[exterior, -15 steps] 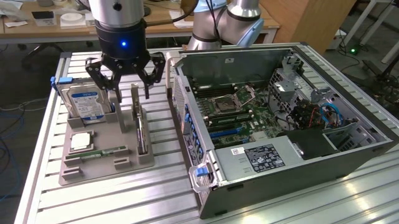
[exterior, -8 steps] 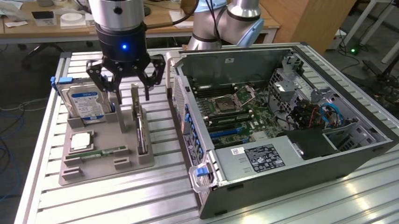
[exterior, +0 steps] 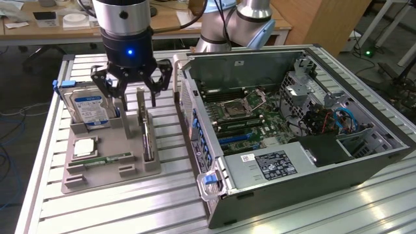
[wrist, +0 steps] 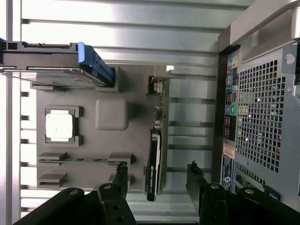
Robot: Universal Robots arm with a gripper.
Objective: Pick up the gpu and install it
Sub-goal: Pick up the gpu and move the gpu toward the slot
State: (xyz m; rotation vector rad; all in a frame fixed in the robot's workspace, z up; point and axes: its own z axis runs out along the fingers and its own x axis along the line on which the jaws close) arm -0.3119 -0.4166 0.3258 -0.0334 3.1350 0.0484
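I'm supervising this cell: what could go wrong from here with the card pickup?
1. The open black gripper sits over the thin dark gpu card, which stands on edge in the grey tray. An off-centre close might tilt or jam it.
2. The tray's grey upright post stands close beside the card, so a descending finger could clip it.

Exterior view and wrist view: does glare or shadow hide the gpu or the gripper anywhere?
Exterior view: glare streaks the table at that view's right, away from the gpu, which stands evenly lit under the open gripper. Wrist view: the slats are washed out by glare, the gpu reads as a dark edge, and the gripper is dark against the paler tray.
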